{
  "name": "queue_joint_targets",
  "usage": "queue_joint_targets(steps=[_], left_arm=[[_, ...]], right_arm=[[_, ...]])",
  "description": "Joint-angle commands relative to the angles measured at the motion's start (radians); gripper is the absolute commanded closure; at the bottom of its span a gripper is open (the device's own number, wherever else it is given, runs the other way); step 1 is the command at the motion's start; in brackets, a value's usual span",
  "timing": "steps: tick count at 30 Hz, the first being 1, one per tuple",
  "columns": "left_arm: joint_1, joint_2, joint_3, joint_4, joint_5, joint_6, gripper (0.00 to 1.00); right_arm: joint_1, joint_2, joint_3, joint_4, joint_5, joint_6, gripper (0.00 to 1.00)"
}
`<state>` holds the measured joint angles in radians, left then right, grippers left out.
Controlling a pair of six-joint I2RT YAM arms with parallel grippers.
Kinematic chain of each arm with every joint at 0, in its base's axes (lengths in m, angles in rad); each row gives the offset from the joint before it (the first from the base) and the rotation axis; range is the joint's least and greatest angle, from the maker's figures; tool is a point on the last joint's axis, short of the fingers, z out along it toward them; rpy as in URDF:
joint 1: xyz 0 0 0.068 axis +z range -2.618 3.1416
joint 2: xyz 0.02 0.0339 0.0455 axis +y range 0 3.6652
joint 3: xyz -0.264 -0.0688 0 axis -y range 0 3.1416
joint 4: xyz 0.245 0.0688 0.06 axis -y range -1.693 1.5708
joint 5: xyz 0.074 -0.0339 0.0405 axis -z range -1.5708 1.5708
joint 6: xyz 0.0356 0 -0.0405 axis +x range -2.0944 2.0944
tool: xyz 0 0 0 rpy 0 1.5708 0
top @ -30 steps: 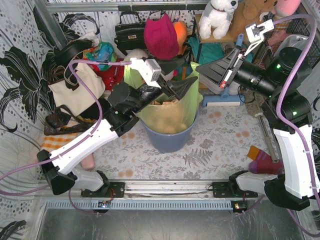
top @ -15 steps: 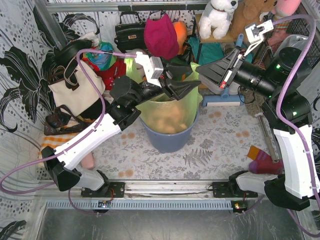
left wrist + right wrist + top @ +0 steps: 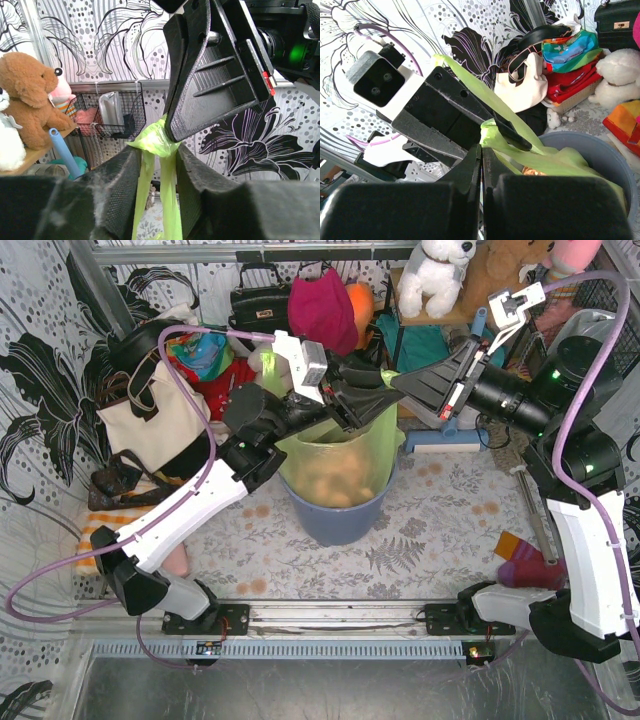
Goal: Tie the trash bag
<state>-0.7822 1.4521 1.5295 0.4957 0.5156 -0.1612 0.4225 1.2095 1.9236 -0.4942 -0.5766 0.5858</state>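
Observation:
The trash bag point(image 3: 340, 465), thin light-green plastic with brown paper showing through, sits in a round blue-grey bin point(image 3: 335, 520). My right gripper point(image 3: 397, 380) is shut on the bag's gathered top, pinching a green bunch point(image 3: 492, 131) at its tips. My left gripper point(image 3: 385, 400) is just below it, jaws partly apart. In the left wrist view two green strands point(image 3: 172, 185) hang down between my left fingers point(image 3: 117, 185), each lying along one pad, with a gap between. The right gripper's fingers point(image 3: 215, 75) loom right above the bunch point(image 3: 155, 140).
A cream tote bag point(image 3: 150, 425) with black straps stands at the left. A red cap point(image 3: 322, 315), a black handbag point(image 3: 258, 305) and plush toys point(image 3: 435, 275) crowd the back. A striped sock point(image 3: 525, 570) lies at the right.
My left gripper rose and moved toward the right gripper's tips, and its jaws narrowed around the bag's strands. The right arm stayed put, still pinching the bag.

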Motion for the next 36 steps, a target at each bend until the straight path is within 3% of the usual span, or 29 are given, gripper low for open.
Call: queue_joint_targets(steps=[1, 9, 11, 14, 17, 36], left_arm=[[0.009, 0.003, 0.034, 0.026, 0.003, -0.014, 0.62], [0.009, -0.002, 0.037, 0.026, 0.009, -0.026, 0.95], [0.009, -0.003, 0.034, 0.026, 0.007, -0.026, 0.96], [0.009, -0.005, 0.031, 0.025, 0.004, -0.026, 0.96], [0.009, -0.008, 0.026, 0.027, 0.001, -0.027, 0.97], [0.009, -0.014, 0.024, 0.029, -0.005, -0.033, 0.97]], right_arm=[[0.004, -0.021, -0.004, 0.021, -0.019, -0.013, 1.0], [0.003, -0.019, 0.013, -0.012, 0.026, -0.041, 1.0], [0.004, -0.016, 0.026, -0.025, 0.049, -0.05, 0.97], [0.004, -0.016, 0.046, -0.03, 0.071, -0.055, 0.79], [0.004, -0.009, 0.071, -0.03, 0.075, -0.054, 0.73], [0.004, 0.042, 0.108, -0.055, 0.049, -0.061, 0.81]])
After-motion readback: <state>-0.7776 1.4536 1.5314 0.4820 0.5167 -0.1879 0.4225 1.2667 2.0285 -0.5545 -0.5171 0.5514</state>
